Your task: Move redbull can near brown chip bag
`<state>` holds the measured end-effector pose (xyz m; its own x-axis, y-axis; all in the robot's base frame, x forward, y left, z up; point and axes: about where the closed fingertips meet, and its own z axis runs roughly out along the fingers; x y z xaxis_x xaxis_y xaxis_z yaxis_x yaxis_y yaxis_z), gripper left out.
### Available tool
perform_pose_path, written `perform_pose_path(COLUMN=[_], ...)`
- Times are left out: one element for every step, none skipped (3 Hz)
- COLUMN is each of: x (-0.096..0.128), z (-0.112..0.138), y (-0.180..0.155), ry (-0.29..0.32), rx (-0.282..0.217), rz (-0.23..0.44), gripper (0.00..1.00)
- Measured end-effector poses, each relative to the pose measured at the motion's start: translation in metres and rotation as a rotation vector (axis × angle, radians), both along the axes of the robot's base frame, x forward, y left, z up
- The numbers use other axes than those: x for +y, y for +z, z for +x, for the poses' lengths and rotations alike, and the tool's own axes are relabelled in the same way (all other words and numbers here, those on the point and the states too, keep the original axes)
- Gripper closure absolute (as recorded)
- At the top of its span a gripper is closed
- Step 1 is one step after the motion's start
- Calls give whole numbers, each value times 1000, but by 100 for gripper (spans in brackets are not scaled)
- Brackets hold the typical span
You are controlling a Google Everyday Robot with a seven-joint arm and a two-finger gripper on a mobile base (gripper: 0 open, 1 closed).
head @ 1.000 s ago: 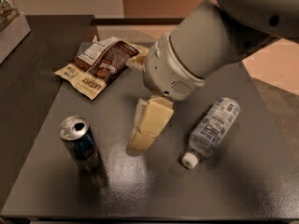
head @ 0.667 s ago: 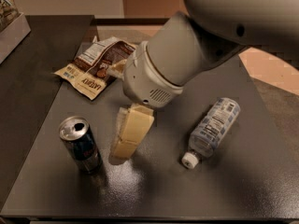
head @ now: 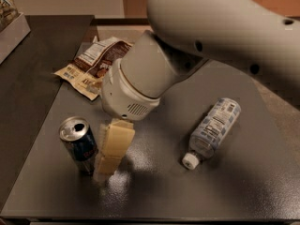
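The redbull can point(head: 78, 145) stands upright on the dark grey table point(head: 187, 191) at the front left, its silver top open to the camera. The brown chip bag point(head: 93, 63) lies flat at the back left of the table, well behind the can and partly hidden by my arm. My gripper point(head: 105, 168) points down at the table just right of the can, close beside it. Nothing shows in the gripper.
A clear plastic bottle point(head: 213, 129) with a white cap lies on its side at the right of the table. My large arm point(head: 197, 46) covers the table's back middle. A light bin point(head: 10, 26) stands at the far left on a neighbouring dark surface.
My gripper has moved left and toward the front of the table, from the middle to right beside the can. The can, bag and bottle have not moved.
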<state>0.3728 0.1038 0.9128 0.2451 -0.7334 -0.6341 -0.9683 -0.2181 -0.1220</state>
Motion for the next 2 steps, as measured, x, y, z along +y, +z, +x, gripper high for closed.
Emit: perform_pose_path(x=[10,17], z=[-3,-3], y=[-8,-13], ry=[16,21], rx=[30,61], rz=[2,5], gripper=[0,17])
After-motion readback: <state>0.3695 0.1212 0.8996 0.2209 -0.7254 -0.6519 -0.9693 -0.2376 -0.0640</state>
